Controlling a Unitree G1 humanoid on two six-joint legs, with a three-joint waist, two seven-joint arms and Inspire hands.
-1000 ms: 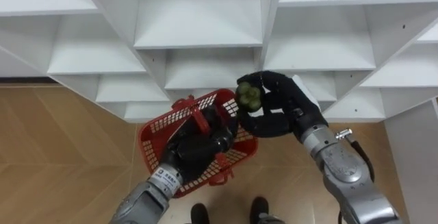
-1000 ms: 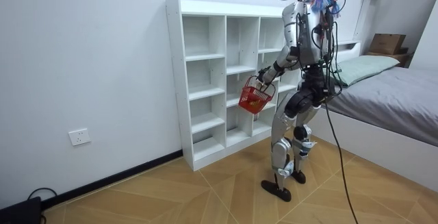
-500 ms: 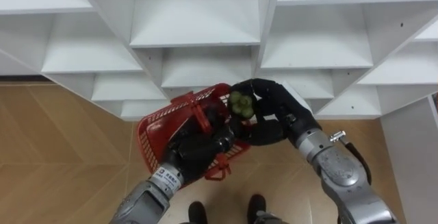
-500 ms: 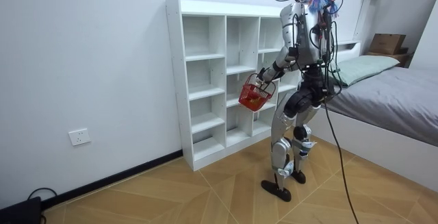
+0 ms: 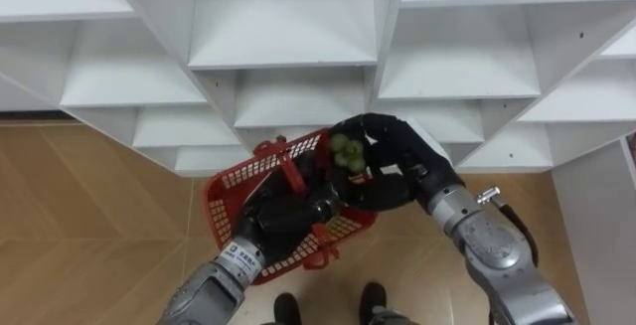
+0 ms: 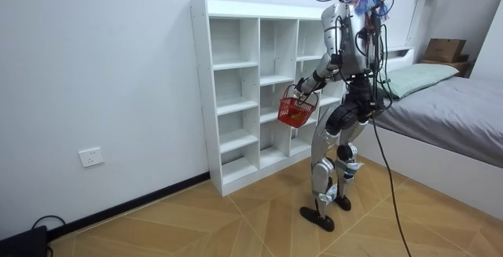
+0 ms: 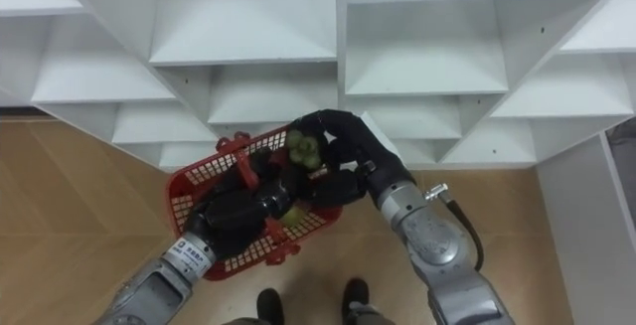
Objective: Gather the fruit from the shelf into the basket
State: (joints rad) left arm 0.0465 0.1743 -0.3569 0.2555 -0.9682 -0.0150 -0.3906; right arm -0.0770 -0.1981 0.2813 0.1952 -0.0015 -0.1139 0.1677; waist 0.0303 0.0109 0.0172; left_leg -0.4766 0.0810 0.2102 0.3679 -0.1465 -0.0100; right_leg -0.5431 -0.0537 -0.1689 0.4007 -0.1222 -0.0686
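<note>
Right robot hand (image 5: 393,158) curls round green grapes (image 5: 346,153) just over the rim of the red basket (image 5: 224,204); left robot hand (image 5: 290,218) grips its handle (image 5: 289,171). The fruit is best lowered well inside before the fingers loosen, with the basket level.

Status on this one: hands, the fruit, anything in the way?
Left hand shut on handle of red basket, before white shelf unit. Right hand shut on green fruit cluster, above basket's far rim, not yet dropped. Nothing between fruit and basket.
</note>
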